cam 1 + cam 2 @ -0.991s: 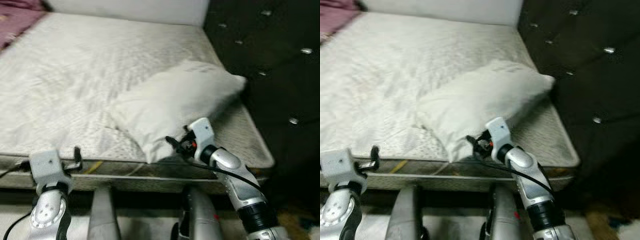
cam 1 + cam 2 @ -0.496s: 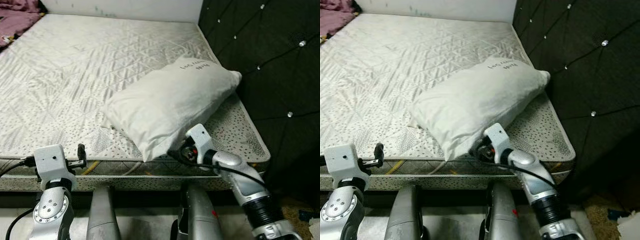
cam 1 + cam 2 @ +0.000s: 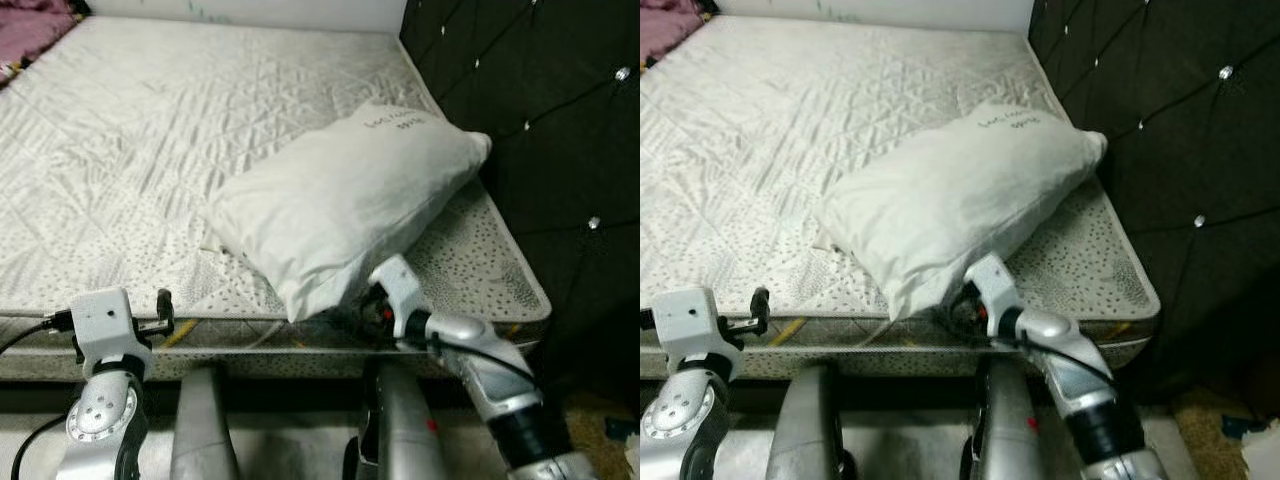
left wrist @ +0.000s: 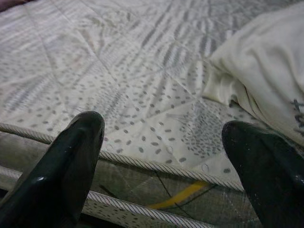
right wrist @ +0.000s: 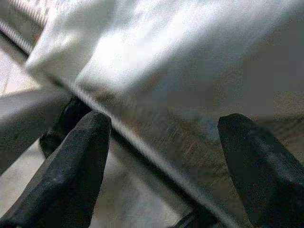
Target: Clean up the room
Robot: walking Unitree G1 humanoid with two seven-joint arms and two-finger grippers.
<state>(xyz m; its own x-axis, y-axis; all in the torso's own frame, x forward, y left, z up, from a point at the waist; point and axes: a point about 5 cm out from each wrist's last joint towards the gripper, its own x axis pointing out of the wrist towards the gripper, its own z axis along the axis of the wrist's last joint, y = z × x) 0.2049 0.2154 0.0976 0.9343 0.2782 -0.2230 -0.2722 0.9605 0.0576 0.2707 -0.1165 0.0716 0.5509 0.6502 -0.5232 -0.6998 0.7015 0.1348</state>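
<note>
1. Bare quilted mattress (image 3: 180, 140) on a bed, grey speckled print near the front edge, piped seam running along that edge.
2. White pillow (image 3: 345, 205) lying diagonally on the mattress near the front right corner, one end toward the black tufted headboard (image 3: 560, 130), the other end reaching the front edge. Some dark handwriting on the top near the headboard end, too small to read.
3. Right end effector (image 5: 164, 156) tucked in right at the pillow's lower corner by the mattress edge. Fingers spread wide in the right wrist view, with pillow fabric and the mattress seam between them. Not pinching anything as far as visible; contact with the pillow hard to call, since that view is blurry.
4. Left end effector (image 4: 166, 156) hovering just off the front edge of the mattress, well to the left of the pillow. Fingers spread apart too, nothing between them but mattress edge, with a yellow mark on the side panel below.
5. Bit of purple-pink fabric (image 3: 35, 25) at the far left corner of the bed.
6. Silver robot legs (image 3: 205, 425) down at the bottom of the eye views, pale floor underneath.
</note>
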